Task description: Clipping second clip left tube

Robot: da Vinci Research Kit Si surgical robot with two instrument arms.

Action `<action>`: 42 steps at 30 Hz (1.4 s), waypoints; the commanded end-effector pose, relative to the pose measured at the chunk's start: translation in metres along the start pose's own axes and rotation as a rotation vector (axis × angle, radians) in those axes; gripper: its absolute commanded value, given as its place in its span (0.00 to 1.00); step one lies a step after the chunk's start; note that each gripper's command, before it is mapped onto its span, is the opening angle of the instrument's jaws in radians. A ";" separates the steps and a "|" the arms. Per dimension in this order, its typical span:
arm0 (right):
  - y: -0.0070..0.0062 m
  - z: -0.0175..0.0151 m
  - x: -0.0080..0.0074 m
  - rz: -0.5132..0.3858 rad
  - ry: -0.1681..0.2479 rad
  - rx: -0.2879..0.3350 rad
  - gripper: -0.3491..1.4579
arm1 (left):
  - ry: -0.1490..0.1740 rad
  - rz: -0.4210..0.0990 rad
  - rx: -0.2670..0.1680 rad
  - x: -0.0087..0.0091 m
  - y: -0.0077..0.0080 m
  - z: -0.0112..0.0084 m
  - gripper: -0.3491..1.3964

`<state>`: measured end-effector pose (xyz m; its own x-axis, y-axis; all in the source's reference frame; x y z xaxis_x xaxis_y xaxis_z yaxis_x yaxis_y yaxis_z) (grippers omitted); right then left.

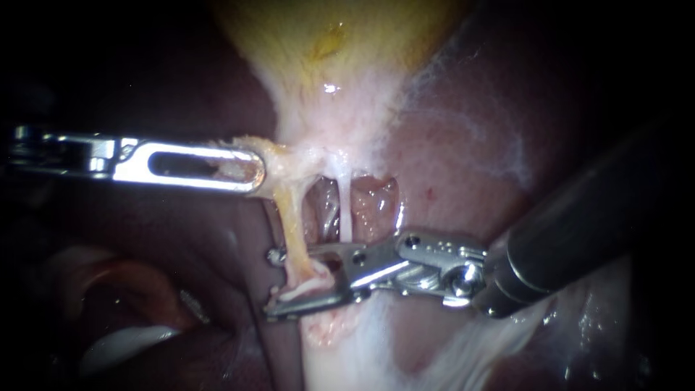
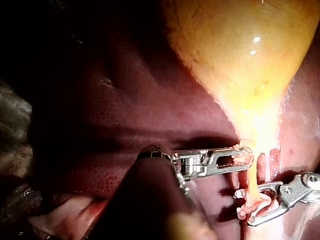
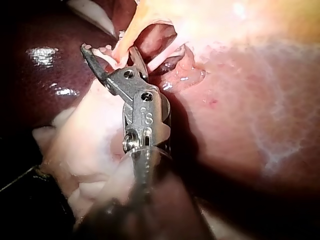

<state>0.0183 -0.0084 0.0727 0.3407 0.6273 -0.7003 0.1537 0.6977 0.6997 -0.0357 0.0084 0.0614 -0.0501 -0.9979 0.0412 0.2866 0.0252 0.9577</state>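
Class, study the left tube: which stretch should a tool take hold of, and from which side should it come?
Probably the left tube's bare lower stretch, below the upper end that the left instrument grips. It hangs taut and nearly upright, so come crosswise from the endoscope view's right, where the right instrument's open jaws straddle it.

The dark red liver (image 1: pixel 463 174) is doing all the carrying here, spreading wet and glistening beneath everything else. The yellow gallbladder (image 1: pixel 326 36) is lying straight on it and narrowing to a pale neck. From that neck two thin tubes are running down across a shallow hollow in the liver's surface, the yellowish left tube (image 1: pixel 291 217) just beside the white right tube (image 1: pixel 345 210). A sheet of whitish tissue (image 1: pixel 362 351) is lying on the liver just below the two tubes, fanning out wider as it goes.
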 end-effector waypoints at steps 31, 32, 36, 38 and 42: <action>-0.0001 -0.0013 0.0001 -0.002 -0.075 -0.047 0.00 | 0.003 0.000 0.001 0.0001 0.0000 0.0002 0.00; -0.0002 -0.0014 0.0001 -0.002 -0.081 -0.048 0.00 | 0.003 0.000 0.001 0.0001 0.0000 0.0002 0.00; -0.0003 -0.0015 0.0001 -0.003 -0.095 -0.050 0.00 | 0.003 0.000 0.002 0.0000 0.0001 0.0002 0.00; -0.0003 -0.0015 0.0001 -0.003 -0.095 -0.050 0.00 | 0.004 0.000 0.002 0.0000 0.0001 0.0002 0.00; -0.0003 -0.0015 0.0001 -0.003 -0.095 -0.050 0.00 | 0.004 0.000 0.002 0.0000 0.0001 0.0002 0.00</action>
<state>0.0168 -0.0079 0.0721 0.4278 0.5910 -0.6839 0.1092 0.7173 0.6882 -0.0358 0.0084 0.0616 -0.0462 -0.9981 0.0406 0.2851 0.0258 0.9582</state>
